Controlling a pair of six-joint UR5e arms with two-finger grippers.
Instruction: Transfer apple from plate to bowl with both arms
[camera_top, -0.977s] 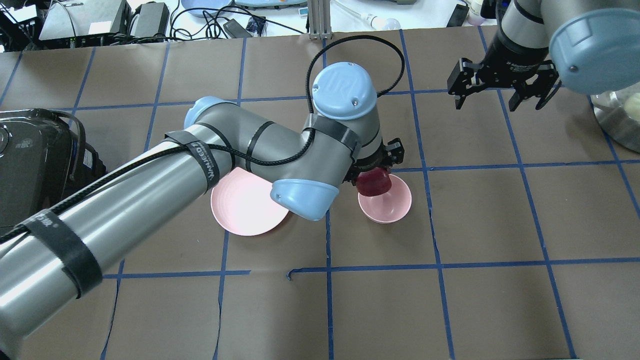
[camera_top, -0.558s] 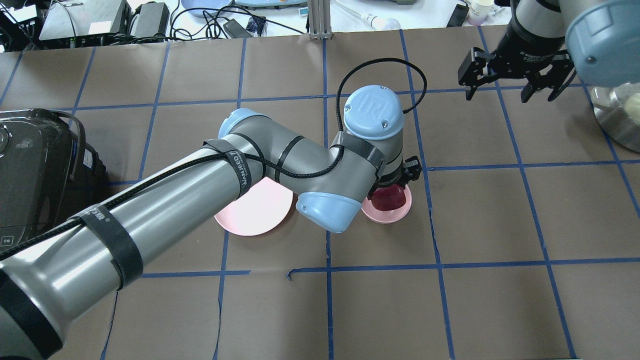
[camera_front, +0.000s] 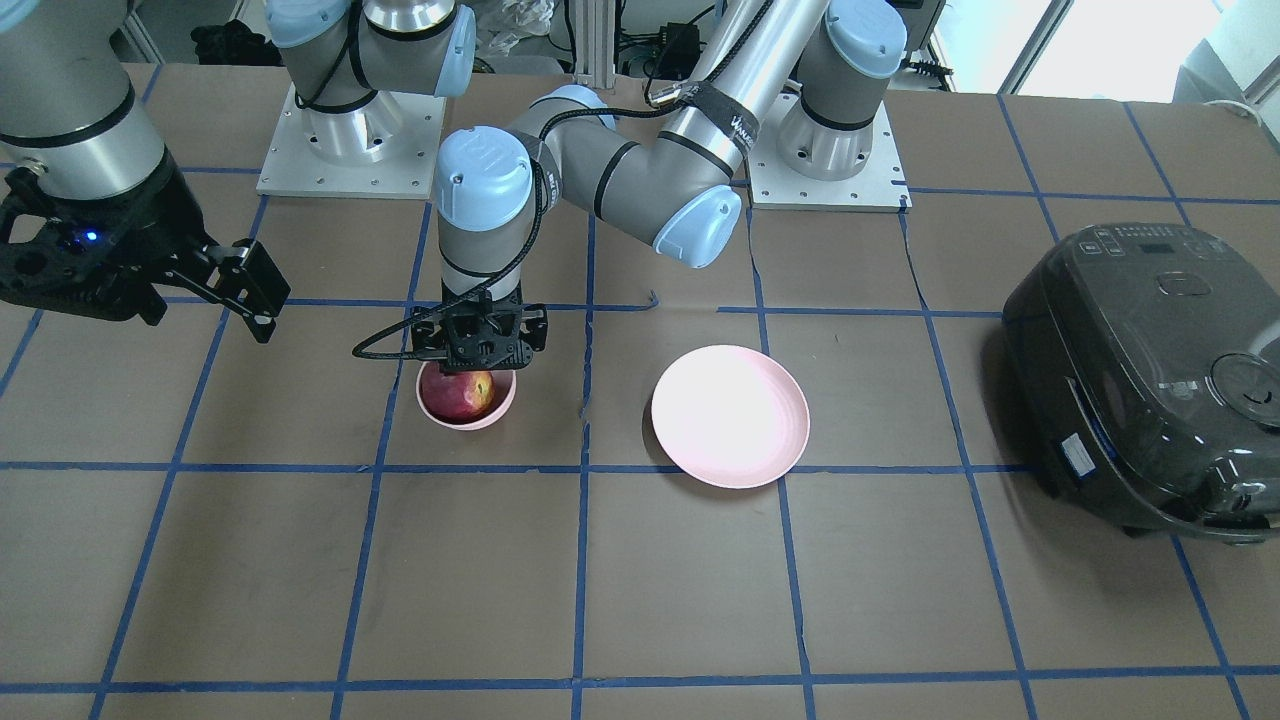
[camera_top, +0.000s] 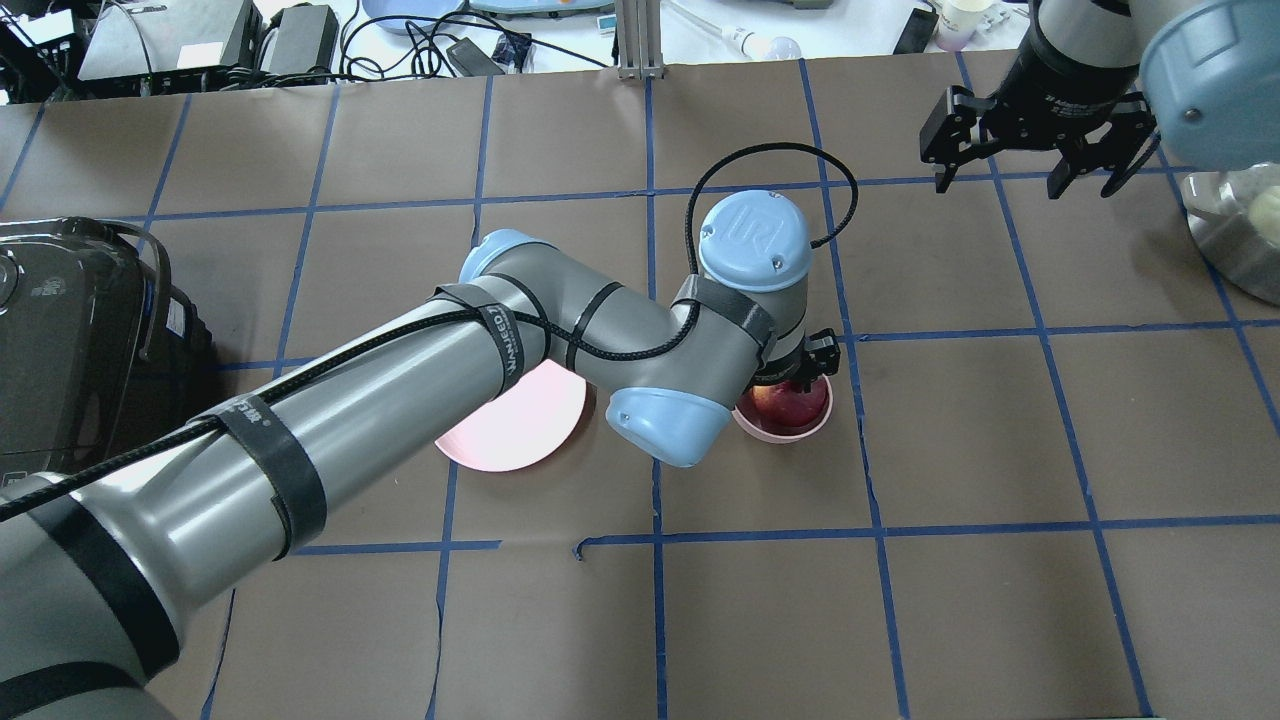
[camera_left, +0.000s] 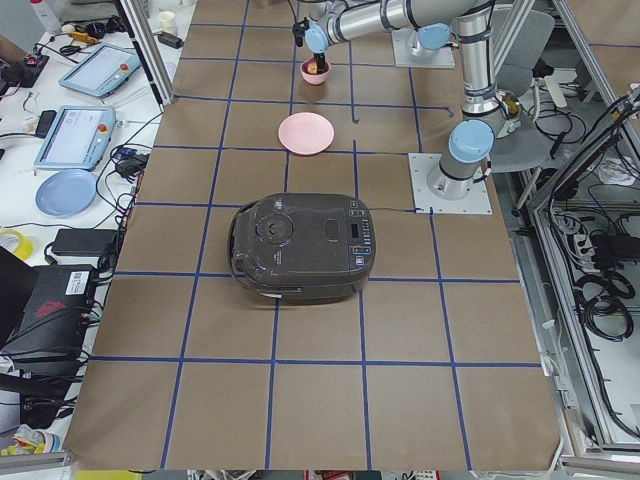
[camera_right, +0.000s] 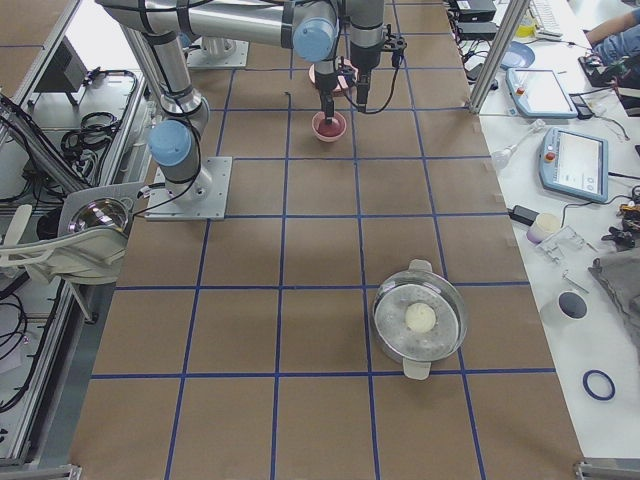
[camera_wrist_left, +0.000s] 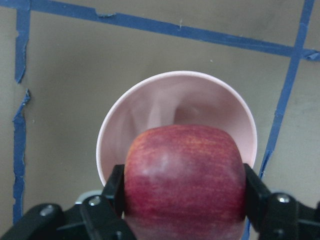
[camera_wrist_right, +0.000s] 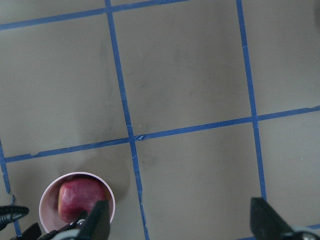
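The dark red apple sits low inside the small pink bowl, with its yellow patch facing the front camera. My left gripper stands straight above the bowl, opening around the apple, one finger on each side; the bowl's rim surrounds it. In the overhead view the left wrist covers most of the apple and bowl. The wide pink plate lies bare beside the bowl. My right gripper is open and empty, raised well off to the bowl's far right.
A black rice cooker stands at the table's left end. A steel pot holding a pale ball is at the right end. Blue tape lines grid the brown table. Clutter lies beyond the far edge.
My left arm has moved right and lowered the apple from above the bowl's far left edge down into the bowl. My right gripper has drifted slightly farther back and right, still open.
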